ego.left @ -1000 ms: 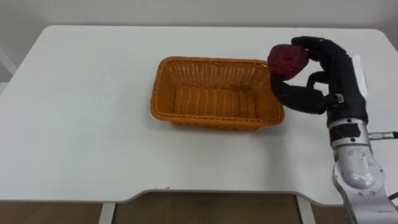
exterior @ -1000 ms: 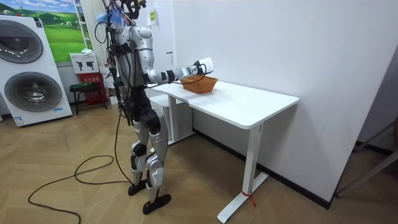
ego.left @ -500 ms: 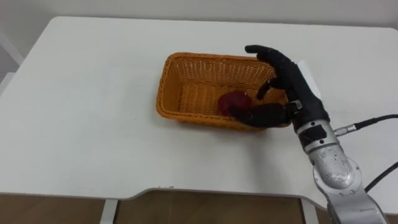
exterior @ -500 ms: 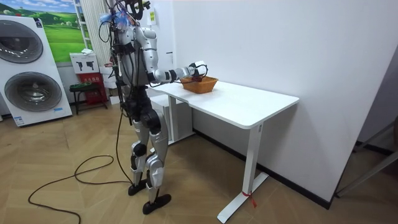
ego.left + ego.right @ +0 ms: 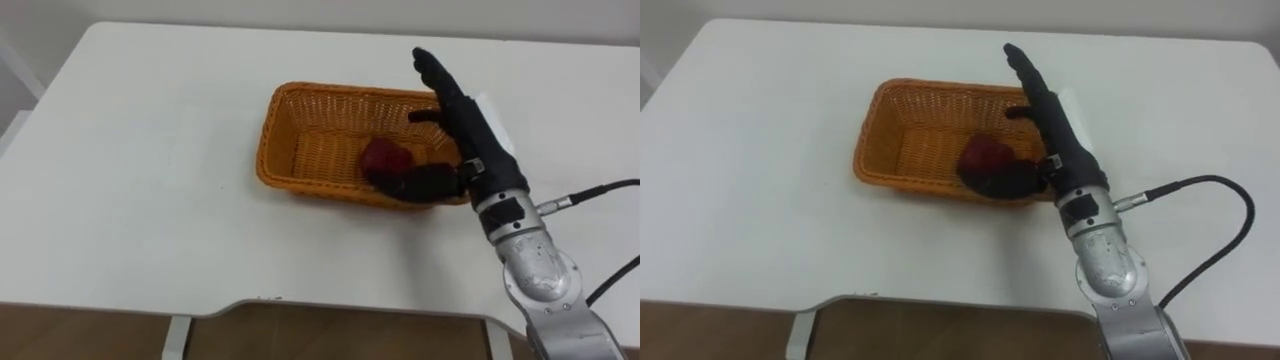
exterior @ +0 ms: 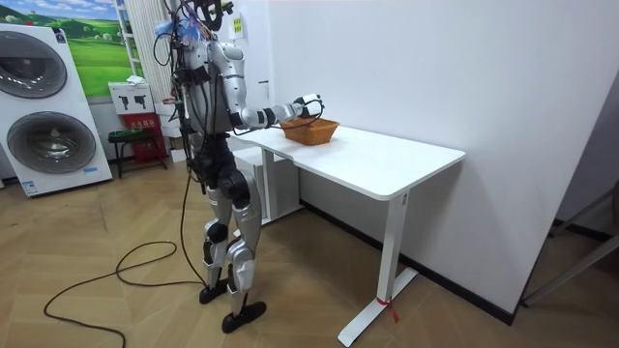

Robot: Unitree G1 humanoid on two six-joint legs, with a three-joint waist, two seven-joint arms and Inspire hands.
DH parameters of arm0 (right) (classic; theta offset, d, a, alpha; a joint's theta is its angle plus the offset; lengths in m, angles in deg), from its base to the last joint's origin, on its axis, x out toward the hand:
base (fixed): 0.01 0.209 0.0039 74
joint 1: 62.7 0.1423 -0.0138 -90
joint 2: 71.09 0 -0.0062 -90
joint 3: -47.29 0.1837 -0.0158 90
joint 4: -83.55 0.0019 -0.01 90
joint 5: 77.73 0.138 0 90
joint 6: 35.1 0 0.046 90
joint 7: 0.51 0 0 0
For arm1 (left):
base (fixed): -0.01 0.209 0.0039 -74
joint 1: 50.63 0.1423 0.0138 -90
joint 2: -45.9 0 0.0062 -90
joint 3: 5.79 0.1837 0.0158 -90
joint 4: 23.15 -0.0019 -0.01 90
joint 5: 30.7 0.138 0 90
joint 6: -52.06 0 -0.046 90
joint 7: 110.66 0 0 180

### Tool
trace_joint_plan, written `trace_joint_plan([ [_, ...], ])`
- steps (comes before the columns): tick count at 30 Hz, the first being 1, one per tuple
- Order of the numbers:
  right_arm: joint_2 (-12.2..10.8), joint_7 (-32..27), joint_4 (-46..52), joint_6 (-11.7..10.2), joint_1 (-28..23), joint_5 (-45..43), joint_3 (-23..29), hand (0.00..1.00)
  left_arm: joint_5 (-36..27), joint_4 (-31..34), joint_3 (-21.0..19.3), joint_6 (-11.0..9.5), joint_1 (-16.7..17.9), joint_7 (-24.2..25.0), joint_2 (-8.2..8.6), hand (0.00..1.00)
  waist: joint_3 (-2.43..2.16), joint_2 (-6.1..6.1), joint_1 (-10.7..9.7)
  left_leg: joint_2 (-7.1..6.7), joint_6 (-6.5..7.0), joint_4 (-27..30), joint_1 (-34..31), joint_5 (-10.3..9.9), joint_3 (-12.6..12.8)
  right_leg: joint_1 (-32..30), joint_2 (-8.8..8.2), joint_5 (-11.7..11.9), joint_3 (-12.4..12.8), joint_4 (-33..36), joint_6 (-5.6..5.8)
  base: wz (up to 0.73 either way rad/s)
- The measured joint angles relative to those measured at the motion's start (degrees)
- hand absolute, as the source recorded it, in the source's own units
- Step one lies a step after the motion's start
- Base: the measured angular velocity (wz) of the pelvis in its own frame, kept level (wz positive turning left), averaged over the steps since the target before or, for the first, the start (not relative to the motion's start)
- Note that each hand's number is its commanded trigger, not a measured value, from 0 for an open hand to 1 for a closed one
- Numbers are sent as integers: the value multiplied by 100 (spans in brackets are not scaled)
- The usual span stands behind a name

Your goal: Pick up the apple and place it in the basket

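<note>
From the left eye view, a white table [image 5: 130, 150] fills the scene, with an orange wicker basket [image 5: 278, 140] standing near its middle. A dark red apple [image 5: 381, 158] lies on the basket's floor, in the right half and close to the near wall. It is the only thing in the basket. The robot's right hand [image 5: 476, 140] comes in from the lower right and hangs over the basket's right end. Its fingers [image 5: 440, 78] are stretched straight, pointing away from the robot, and stand well clear of the apple. The thumb [image 5: 420, 183] reaches sideways over the near rim, and its tip lies at the apple's near side, toward its left. Nothing is gripped.

From the room view, the robot stands upright on a wooden floor [image 6: 116, 300] at the table's [image 6: 387, 159] end, on the room view's left. One arm is held out level over the basket [image 6: 311, 131], with its hand [image 6: 308, 104] above the basket. The apple is too small to make out here. A washing machine [image 6: 44, 106] stands against the wall behind the robot.

From the right eye view, the apple [image 5: 980, 157] again sits inside the basket [image 5: 866, 150], toward its right. The right hand [image 5: 1060, 125] has straight fingers, and its thumb [image 5: 1012, 180] lies beside the fruit.
</note>
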Motion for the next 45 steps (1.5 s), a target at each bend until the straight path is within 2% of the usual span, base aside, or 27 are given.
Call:
trace_joint_plan([
  [4,-8,-501,69,-7,-4,20,579,0,2,-36,-177,-10,91,-50,11,0,-11,-42,-125,-16,13,1,-24,9,-44,-1,-14,0,-36,-4,1,6],
  [6,0,-1044,73,-62,-4,25,1152,0,23,-111,-432,-26,176,-94,19,0,-48,-98,-206,-15,12,-6,-2,9,-32,25,-11,1,-32,-21,2,0],
  [8,9,-1560,73,-156,-3,84,1634,0,22,-110,-606,-48,274,-137,17,0,-64,-132,-273,-14,12,-7,2,9,-31,29,-7,1,-32,-24,2,0],
  [10,19,-2110,72,-276,-4,247,2026,0,4,-110,-618,-49,357,-247,13,0,-65,-137,-357,-14,12,-6,20,8,-18,51,-7,1,-29,-40,3,0],
  [12,25,-2748,57,-379,-39,665,2471,0,-94,-95,-664,-55,452,-339,10,0,-61,-139,-495,-11,12,-12,44,8,25,85,-2,9,-7,-101,15,-8],
  [16,55,-3453,-244,-497,-161,1837,3248,0,-86,-55,-896,-87,609,-492,7,0,-57,-113,-687,-3,11,-9,47,8,33,102,2,14,-12,-104,12,0],
  [19,68,-3953,-1407,-509,-201,2873,4034,0,-92,169,-1089,-82,867,-547,9,0,-51,-94,-930,-6,11,-25,78,4,6,163,-3,14,-33,-97,13,4],
  [22,67,-4246,-2057,-501,-279,3786,4415,0,-80,270,-1261,-67,915,-553,14,0,-51,-56,-1035,-11,11,-59,19,2,-31,117,2,14,-26,-84,13,3],
  [25,158,-4388,-3563,-491,-270,4827,4790,0,-60,372,-1368,4,910,-575,12,0,-65,-18,-1101,-14,11,-52,-5,3,-21,60,11,14,23,-51,13,-5],
  [29,153,-4300,-4998,-377,-286,5932,5051,0,17,554,-1556,47,912,-580,36,0,-61,8,-1124,-16,11,-11,-11,6,-6,32,7,-5,31,2,14,0],
  [32,129,-3890,-6288,-328,-342,6400,5043,0,166,579,-1647,57,890,-542,57,0,-63,-1,-1072,-21,11,3,-17,6,-4,37,-2,-25,26,2,16,0],
  [35,-52,-3414,-7150,-123,-452,6489,4878,0,202,592,-1651,186,882,-436,110,0,-65,-3,-1055,-35,12,-4,-11,6,-11,36,-15,-52,28,4,26,2],
  [37,-291,-2996,-7530,39,-494,6443,4769,0,278,584,-1659,276,861,-406,138,0,-68,-1,-1000,-32,12,-10,18,6,1,50,-11,-52,45,6,26,-2],
  [38,-362,-2895,-7574,64,-539,6387,4652,0,257,580,-1659,282,853,-405,151,0,-64,4,-993,-32,12,-11,24,6,6,52,-10,-52,53,6,26,-4],
  [40,-476,-2381,-7969,279,-630,5598,4138,0,254,528,-1657,297,768,-359,191,0,-62,13,-963,-38,12,-10,60,6,-21,101,-18,-52,32,4,26,0],
  [43,-480,-1822,-8223,524,-669,4576,3511,0,250,529,-1647,300,698,-313,237,0,-50,13,-839,-32,11,-59,144,4,8,145,-13,-53,43,2,24,-3],
  [45,-471,-1545,-8231,614,-674,3930,3187,0,217,512,-1618,309,683,-312,259,0,-32,20,-780,-33,11,-75,176,4,7,162,-10,-53,57,-6,24,-2],
])
